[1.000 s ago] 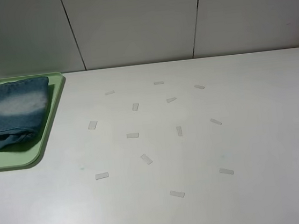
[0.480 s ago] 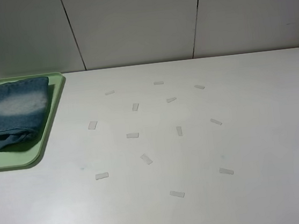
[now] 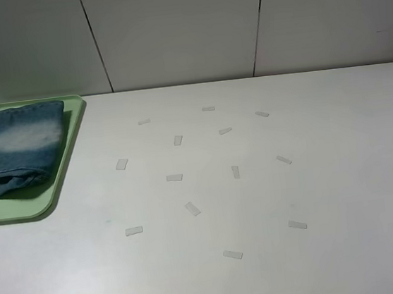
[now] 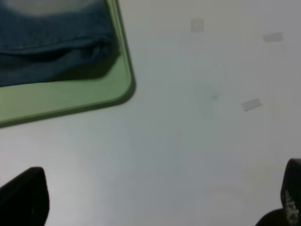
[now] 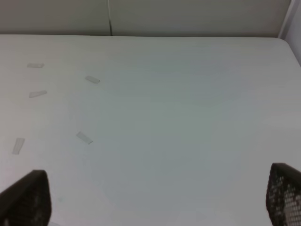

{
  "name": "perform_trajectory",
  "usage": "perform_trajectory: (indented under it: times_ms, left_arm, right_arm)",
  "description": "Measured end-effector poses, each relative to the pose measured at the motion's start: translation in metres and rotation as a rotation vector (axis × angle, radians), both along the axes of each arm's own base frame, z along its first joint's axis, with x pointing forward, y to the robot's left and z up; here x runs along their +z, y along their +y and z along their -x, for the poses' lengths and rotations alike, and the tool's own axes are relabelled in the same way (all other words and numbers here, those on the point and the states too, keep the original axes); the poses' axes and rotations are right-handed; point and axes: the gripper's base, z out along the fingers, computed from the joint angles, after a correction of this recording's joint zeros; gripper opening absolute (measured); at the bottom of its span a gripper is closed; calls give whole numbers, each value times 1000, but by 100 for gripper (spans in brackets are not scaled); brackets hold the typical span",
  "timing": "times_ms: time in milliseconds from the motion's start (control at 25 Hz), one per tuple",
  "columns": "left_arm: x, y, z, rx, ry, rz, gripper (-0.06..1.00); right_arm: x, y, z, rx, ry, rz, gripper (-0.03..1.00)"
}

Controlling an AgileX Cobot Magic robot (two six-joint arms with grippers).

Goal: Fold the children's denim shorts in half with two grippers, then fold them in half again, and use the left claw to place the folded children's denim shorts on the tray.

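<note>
Denim, folded into a compact stack, already lies on the pale green tray [image 3: 59, 184] at the far left of the counter [image 3: 259, 196] — the children's denim shorts [image 3: 16, 150] sit with a faded pale patch uppermost and their thick folded edge toward the tray's near rim. Judged from that, the placing looks done, and the step in hand is simply to clear away. Doing it well means keeping both arms lifted and pulled back without dragging a finger over the stack or nudging the tray, and leaving the fingers spread so nothing snags.

The left gripper [image 4: 155, 197] has its fingers [image 4: 23, 197] wide apart and empty, over bare counter just beside the tray's rounded corner. The right gripper [image 5: 155, 197] is likewise spread wide and holds nothing, over the counter well apart from the tray.

The high view shows the whole layout — tray, shorts, and small strips of tape [image 3: 174, 178] scattered over the middle of the counter — but no arm at all. Only the wrist views show the fingers. The left wrist view also gives the bunched folded edge of the shorts close up; the right wrist view shows neither shorts nor tray.
</note>
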Motion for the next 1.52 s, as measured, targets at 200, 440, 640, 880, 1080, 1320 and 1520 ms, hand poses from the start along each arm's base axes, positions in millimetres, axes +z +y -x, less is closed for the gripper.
perform_trajectory:
  times_ms: [200, 440, 640, 880, 1080, 1320, 1520]
  left_arm:
    - [-15, 0, 4, 5, -65, 9, 99]
    - [-14, 0, 5, 6, -81, 10, 99]
    - [-14, 0, 5, 6, -81, 10, 99]
    - [-14, 0, 5, 6, -81, 10, 99]
    - [-14, 0, 5, 6, -81, 10, 99]
    - [-14, 0, 5, 6, -81, 10, 99]
    - [-14, 0, 5, 6, -81, 10, 99]
  right_arm:
    - [0, 0, 0, 0, 0, 0, 69]
    - [0, 0, 0, 0, 0, 0, 69]
    - [0, 0, 0, 0, 0, 0, 69]
    - [0, 0, 0, 0, 0, 0, 69]
    - [0, 0, 0, 0, 0, 0, 69]
    - [0, 0, 0, 0, 0, 0, 69]
    - [0, 0, 0, 0, 0, 0, 69]
